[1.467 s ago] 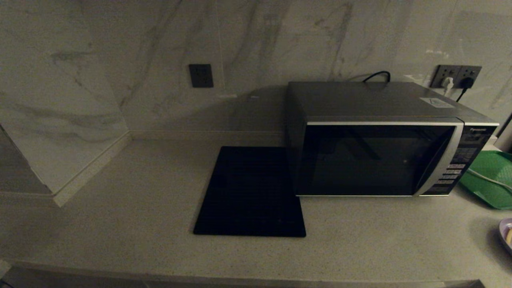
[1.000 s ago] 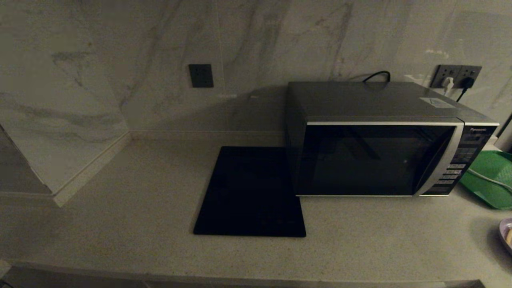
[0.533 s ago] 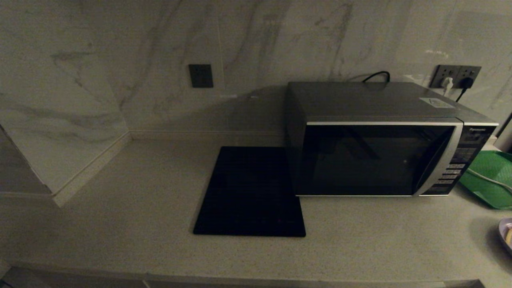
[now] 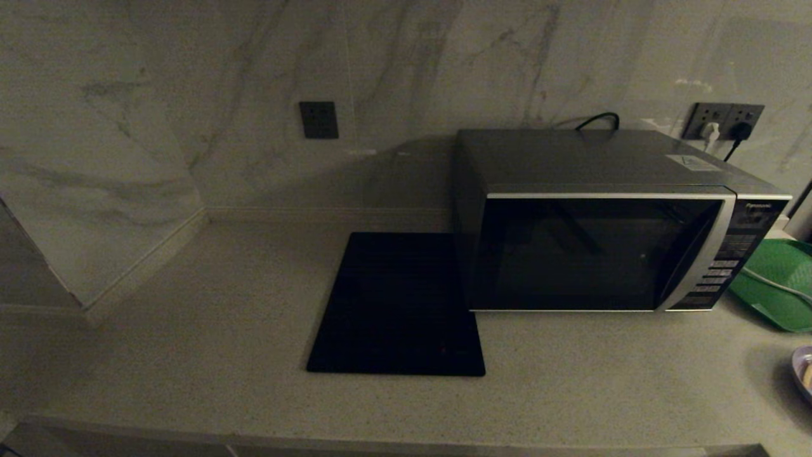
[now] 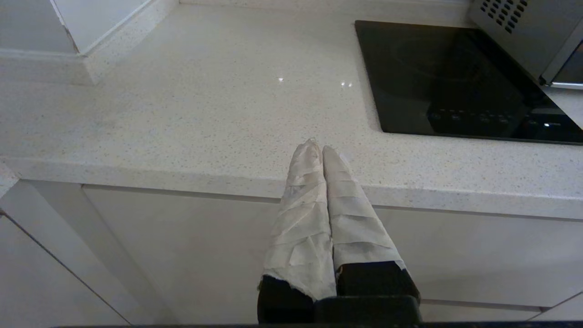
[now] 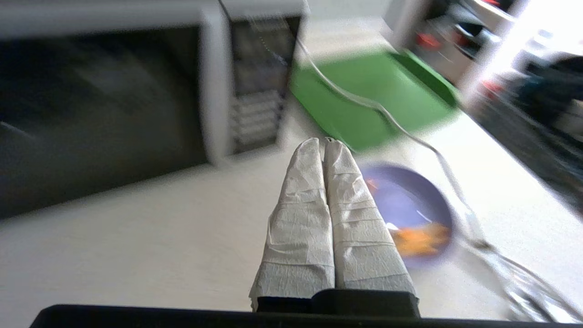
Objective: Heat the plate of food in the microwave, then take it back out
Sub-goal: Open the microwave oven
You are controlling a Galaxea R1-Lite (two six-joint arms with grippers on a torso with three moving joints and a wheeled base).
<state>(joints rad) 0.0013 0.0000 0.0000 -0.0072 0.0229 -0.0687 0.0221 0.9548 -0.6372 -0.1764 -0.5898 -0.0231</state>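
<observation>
Big grey microwave [image 4: 609, 222] standing on the pale counter [image 4: 190, 355], at about 3 o'clock from the middle of the head view, dark glass door shut, button panel [image 4: 723, 266] on its right end. Flat black cooktop [image 4: 396, 304] just beside it at 9 o'clock from the door, touching or nearly touching the microwave's side. Green tray [image 4: 777, 279] at 3 o'clock from the microwave, near its button end, with a pale cord [image 6: 387, 114] lying across it. Purple plate of food [image 6: 410, 205] on the counter at about 5 o'clock from the microwave, only its edge peeking in at the right border of the head view, orange fries [image 6: 419, 239] on it, well apart from the door. Right gripper [image 6: 324, 143] up in the air near the plate, pointing between the microwave's button end and the tray, both white wrapped fingers [image 6: 303, 200] pressed tight together, holding nothing. Left gripper [image 5: 319, 148] down low by the front edge of the counter, far from the plate, at 8 o'clock from the cooktop, wrapped fingers squeezed together too, empty. Black wall sockets [image 4: 723, 120] at 12 o'clock above the microwave's right end, with plugs in them.
</observation>
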